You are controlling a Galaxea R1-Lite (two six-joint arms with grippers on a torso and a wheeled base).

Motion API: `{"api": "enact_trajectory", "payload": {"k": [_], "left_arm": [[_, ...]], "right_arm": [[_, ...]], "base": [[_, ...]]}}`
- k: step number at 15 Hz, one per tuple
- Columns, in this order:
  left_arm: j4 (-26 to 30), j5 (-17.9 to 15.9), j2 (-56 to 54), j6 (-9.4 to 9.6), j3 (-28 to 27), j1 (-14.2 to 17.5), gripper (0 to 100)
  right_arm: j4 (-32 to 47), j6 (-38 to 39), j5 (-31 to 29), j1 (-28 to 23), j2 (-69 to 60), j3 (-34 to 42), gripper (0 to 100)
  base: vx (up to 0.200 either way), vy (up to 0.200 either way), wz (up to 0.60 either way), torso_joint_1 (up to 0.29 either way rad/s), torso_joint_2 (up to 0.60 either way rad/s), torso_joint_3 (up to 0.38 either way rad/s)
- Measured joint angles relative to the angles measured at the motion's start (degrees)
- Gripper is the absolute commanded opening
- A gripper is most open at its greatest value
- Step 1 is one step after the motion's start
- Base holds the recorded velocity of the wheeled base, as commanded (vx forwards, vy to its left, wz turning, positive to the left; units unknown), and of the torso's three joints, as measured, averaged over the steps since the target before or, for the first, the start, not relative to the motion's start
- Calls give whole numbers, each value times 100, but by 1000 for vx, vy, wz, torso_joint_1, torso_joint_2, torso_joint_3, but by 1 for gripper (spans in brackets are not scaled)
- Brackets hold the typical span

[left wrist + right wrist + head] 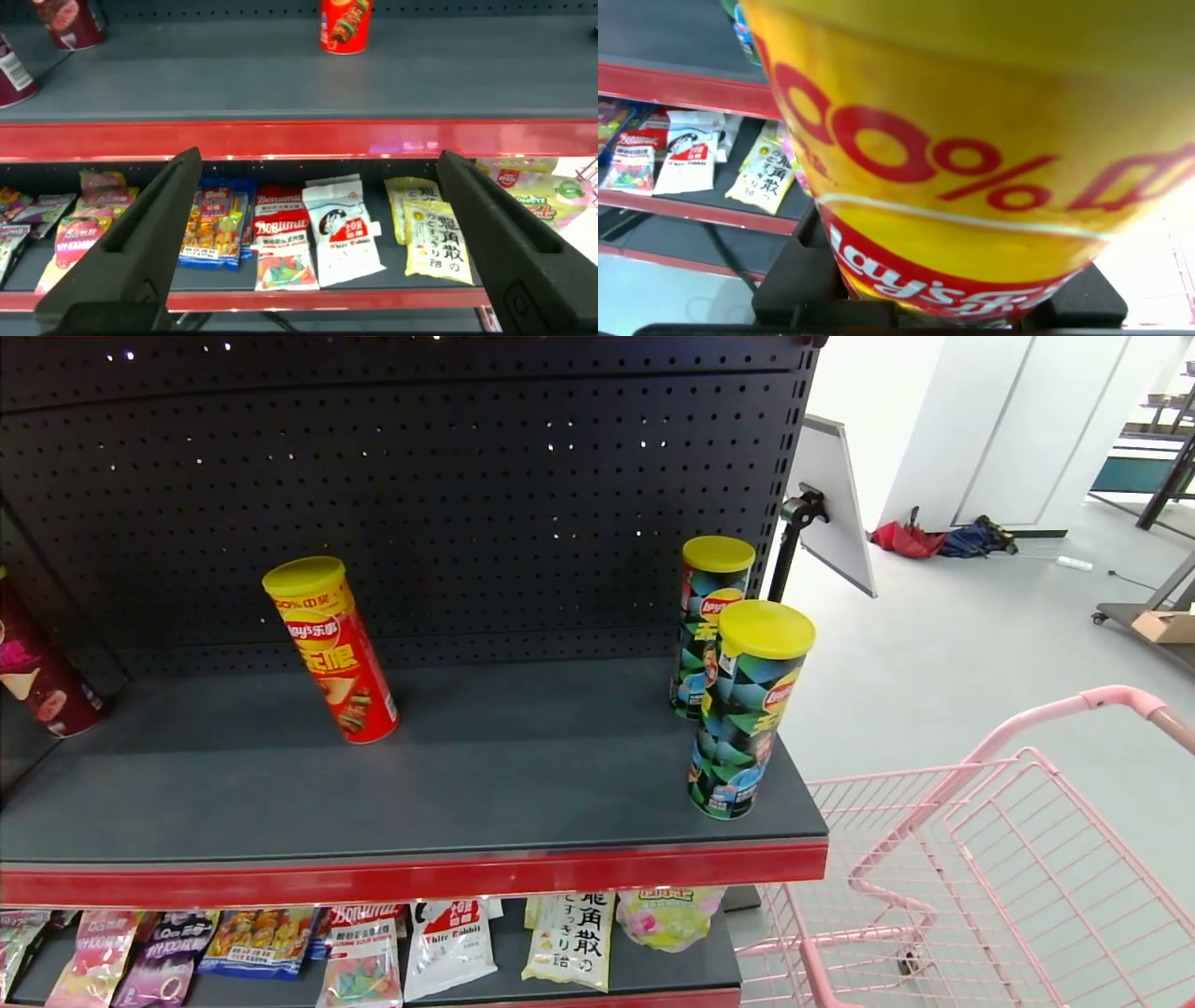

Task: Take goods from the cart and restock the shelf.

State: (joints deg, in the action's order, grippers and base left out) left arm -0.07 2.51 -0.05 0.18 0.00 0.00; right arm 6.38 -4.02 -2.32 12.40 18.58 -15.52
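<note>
Now the right gripper (945,315) clasps a red-and-yellow chip can (971,140) in front of the shelf (420,775).
Its left gripper (318,159) is spread wide and bare, facing snack bags (341,238) on the lower tier. Up top, a red can (331,649) stands left, two green cans (747,709) right, pink cart (1008,859) beside.
</note>
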Motion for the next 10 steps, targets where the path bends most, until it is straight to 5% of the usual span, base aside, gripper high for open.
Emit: {"api": "enact_trajectory", "payload": {"k": [10], "left_arm": [[0,2,0,0,0,0,100]], "right_arm": [[13,-54,43,6,-811,452,0]], "base": [[0,200,0,2,0,3]]}}
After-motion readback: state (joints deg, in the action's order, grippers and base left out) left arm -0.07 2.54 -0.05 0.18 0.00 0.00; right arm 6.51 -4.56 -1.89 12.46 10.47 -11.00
